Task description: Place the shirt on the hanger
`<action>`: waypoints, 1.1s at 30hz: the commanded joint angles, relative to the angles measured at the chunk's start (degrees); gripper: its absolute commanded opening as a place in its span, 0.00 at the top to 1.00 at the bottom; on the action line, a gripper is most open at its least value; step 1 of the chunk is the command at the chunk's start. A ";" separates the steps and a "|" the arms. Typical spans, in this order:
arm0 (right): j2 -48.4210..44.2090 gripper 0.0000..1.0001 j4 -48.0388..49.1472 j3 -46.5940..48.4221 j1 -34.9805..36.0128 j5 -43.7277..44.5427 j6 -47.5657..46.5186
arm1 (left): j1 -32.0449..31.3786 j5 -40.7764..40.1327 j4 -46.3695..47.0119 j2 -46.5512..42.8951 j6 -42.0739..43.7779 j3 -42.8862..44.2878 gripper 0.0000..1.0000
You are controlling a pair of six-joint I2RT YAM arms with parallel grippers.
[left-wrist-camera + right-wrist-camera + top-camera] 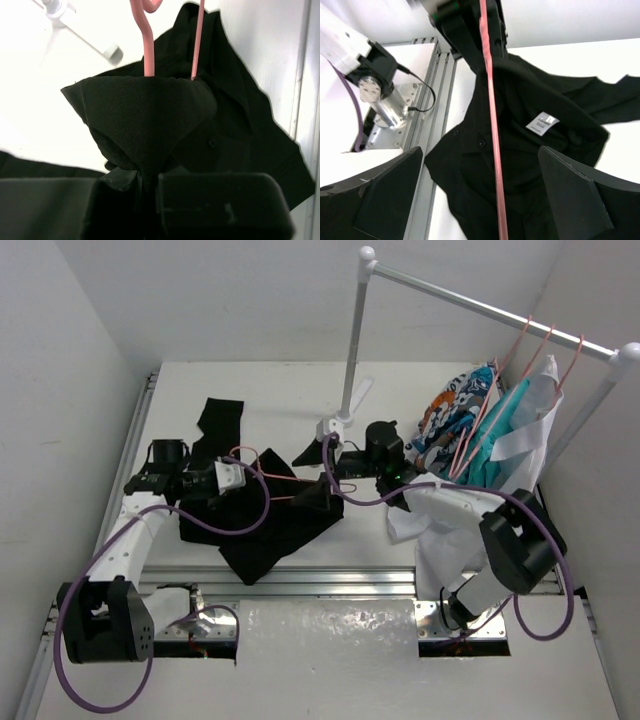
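Note:
The black shirt (262, 525) lies crumpled on the white table, left of centre, its white neck label (541, 123) facing up. The pink hanger (272, 480) lies across it, with one end tucked into a fold of cloth. In the left wrist view my left gripper (147, 176) is shut on that fold, and two pink hanger rods (148, 50) rise out of it. My right gripper (480, 160) stands wide open over the shirt. The hanger's bar (493, 130) runs between its fingers (385, 190) and touches neither. From above, the left gripper (233, 477) and right gripper (315, 478) face each other.
A white clothes rack stands at the back, its foot (335, 426) close behind the shirt and its rail (480, 305) running right. Patterned, teal and white garments (470, 425) hang there on pink hangers (520, 355). An aluminium rail (300, 580) borders the near edge.

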 commanded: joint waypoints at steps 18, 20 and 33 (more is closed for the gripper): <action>22.95 0.36 -47.29 39.44 -2.12 21.34 12.31 | -0.14 -3.29 -5.59 -6.93 7.14 0.67 1.00; 25.94 0.33 -48.97 41.37 -2.03 21.17 13.53 | -0.06 -3.02 -5.68 -6.84 7.05 1.10 1.00; 36.25 0.85 -58.03 50.27 -1.95 14.21 15.83 | 0.21 -2.14 -3.84 -6.22 4.24 4.53 1.00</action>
